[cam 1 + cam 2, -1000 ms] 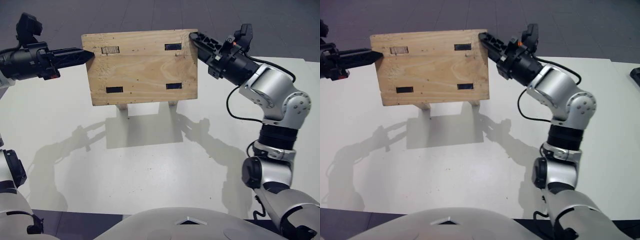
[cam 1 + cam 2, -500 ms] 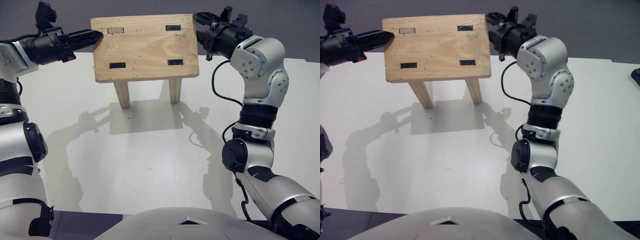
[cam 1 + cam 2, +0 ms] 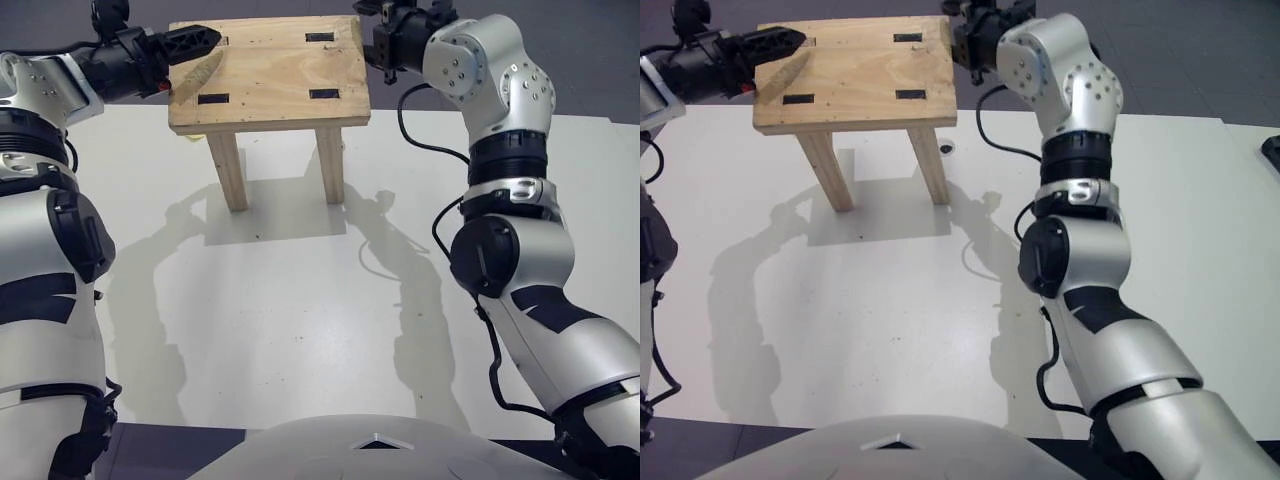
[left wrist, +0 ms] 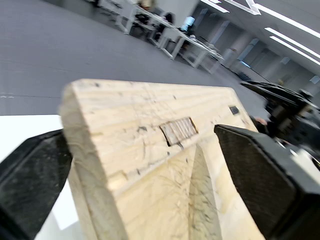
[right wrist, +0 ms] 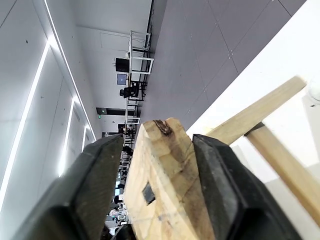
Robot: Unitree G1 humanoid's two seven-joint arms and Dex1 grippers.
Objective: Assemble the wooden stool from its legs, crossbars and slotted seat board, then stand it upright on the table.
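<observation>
Table: white table, grey hall floor beyond, and all the action sits at the far edge.
Stool: wooden stool is upright, slotted seat board on top and near legs reaching the table. The feet look planted, shadow meeting them.
Left gripper: left gripper is opening its jaws at the board's far left corner.
Right gripper: right gripper is opening at the opposite far corner's edge, fingers letting go of the wood.
Why let go: the stool stands on its own legs and likely needs no more holding.
Stage: seemingly near the finish, the release already under way.
</observation>
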